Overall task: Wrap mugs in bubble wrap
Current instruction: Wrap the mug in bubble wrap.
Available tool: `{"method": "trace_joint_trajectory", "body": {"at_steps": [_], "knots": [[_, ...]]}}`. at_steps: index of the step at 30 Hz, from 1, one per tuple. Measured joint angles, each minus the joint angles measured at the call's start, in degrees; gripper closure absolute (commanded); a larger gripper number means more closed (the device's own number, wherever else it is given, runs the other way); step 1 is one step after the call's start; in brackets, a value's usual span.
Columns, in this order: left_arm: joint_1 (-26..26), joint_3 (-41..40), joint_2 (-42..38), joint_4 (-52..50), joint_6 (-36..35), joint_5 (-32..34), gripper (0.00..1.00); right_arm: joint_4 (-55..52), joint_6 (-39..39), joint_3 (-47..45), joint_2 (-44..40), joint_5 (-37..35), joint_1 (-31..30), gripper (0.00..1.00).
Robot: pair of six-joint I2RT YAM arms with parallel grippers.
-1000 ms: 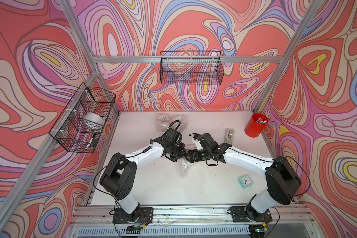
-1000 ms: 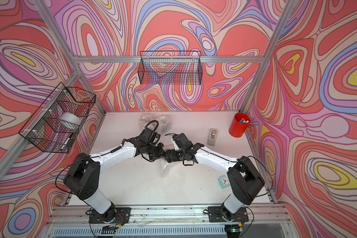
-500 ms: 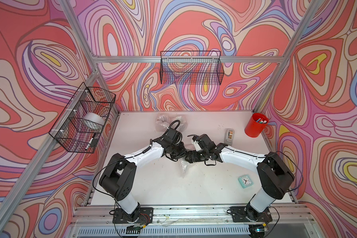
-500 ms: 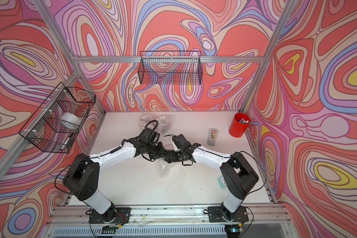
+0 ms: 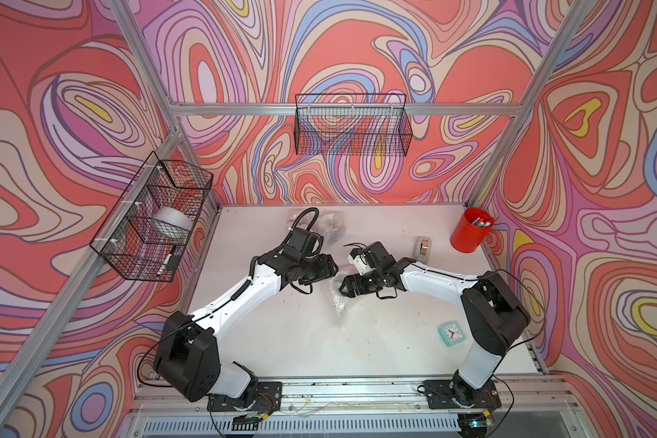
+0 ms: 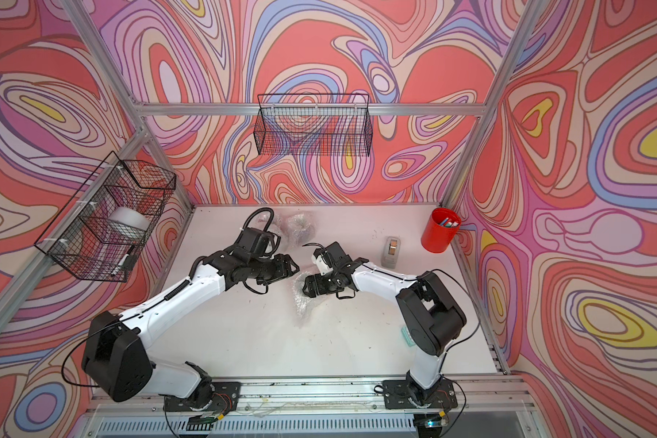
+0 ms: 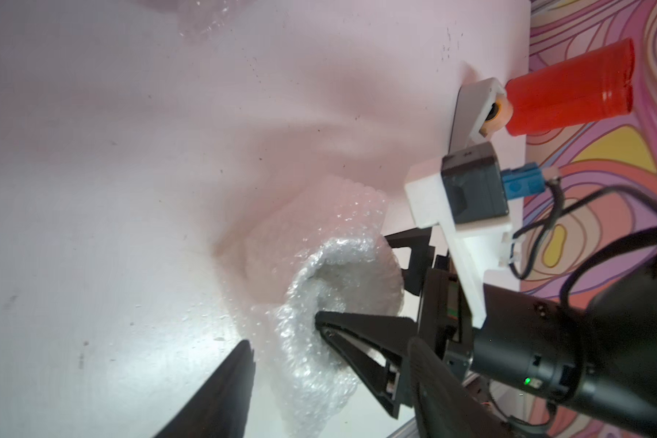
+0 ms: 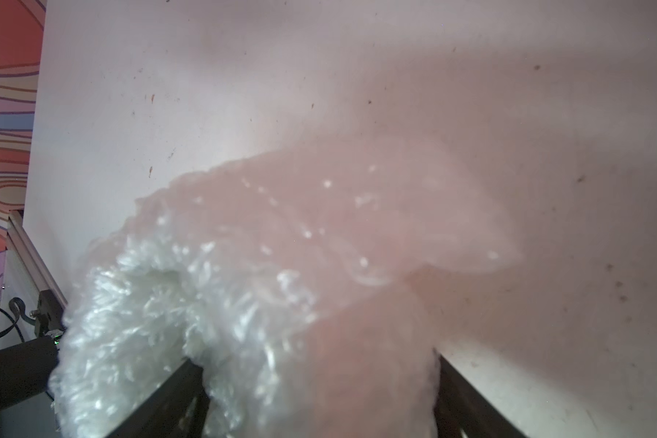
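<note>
The white bench (image 5: 281, 341) carried both arms to its middle. The right gripper (image 5: 344, 286), reaching in from 3 o'clock, had its fingers (image 7: 357, 332) set wide on either side of a roll of bubble wrap (image 5: 339, 299) and clamped on it. Whatever mug lay inside could not be made out, and a loose tail of the sheet trailed on the bench toward 6 o'clock. The left gripper (image 5: 330, 267), at 9 o'clock of the roll, stood spread and seemed just clear of it. Two more wrapped bundles (image 5: 332, 223) sat at 12 o'clock of the bench, and the red pen cup (image 5: 469, 231) at 2 o'clock. The danger, by my judgement, was that the roll had a single hold on slick plastic. Untaped, the sheet could spring open, or its contents could slide out of the open end if the right arm tilted it. A second before, the left gripper had been pressed together against the roll. It had since parted and drawn back toward 10 o'clock, while the right kept its wide clamp.
</note>
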State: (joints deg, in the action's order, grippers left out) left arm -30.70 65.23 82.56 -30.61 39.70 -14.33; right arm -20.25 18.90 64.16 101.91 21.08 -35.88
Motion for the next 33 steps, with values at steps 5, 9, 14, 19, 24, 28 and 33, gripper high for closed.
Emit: {"method": "trace_joint_trajectory", "body": {"at_steps": [5,9,14,19,24,28,33], "knots": [[0.0,0.0,1.4,-5.3,-8.5,1.7,0.36,-0.9,-1.6,1.7,1.6,1.2,0.7,0.16],[0.0,0.0,4.0,-6.8,-12.4,1.6,0.37,-1.8,-2.8,3.3,2.6,1.5,1.1,0.17],[0.0,0.0,6.5,-6.8,-14.0,0.8,0.37,-2.5,-3.6,4.4,3.2,1.8,1.3,0.17],[0.0,0.0,8.0,-5.5,-14.1,0.0,0.37,-2.8,-3.9,4.6,3.8,2.1,1.3,0.18],[0.0,0.0,10.1,-3.4,-13.9,-0.9,0.37,-3.0,-4.2,4.9,4.4,2.4,1.3,0.18],[0.0,0.0,12.2,-1.7,-13.1,-1.5,0.37,-3.4,-4.3,5.4,4.6,2.5,1.6,0.19],[0.0,0.0,14.1,0.0,-12.0,-2.3,0.38,-3.7,-4.0,5.7,4.6,2.8,2.6,0.22]]}}
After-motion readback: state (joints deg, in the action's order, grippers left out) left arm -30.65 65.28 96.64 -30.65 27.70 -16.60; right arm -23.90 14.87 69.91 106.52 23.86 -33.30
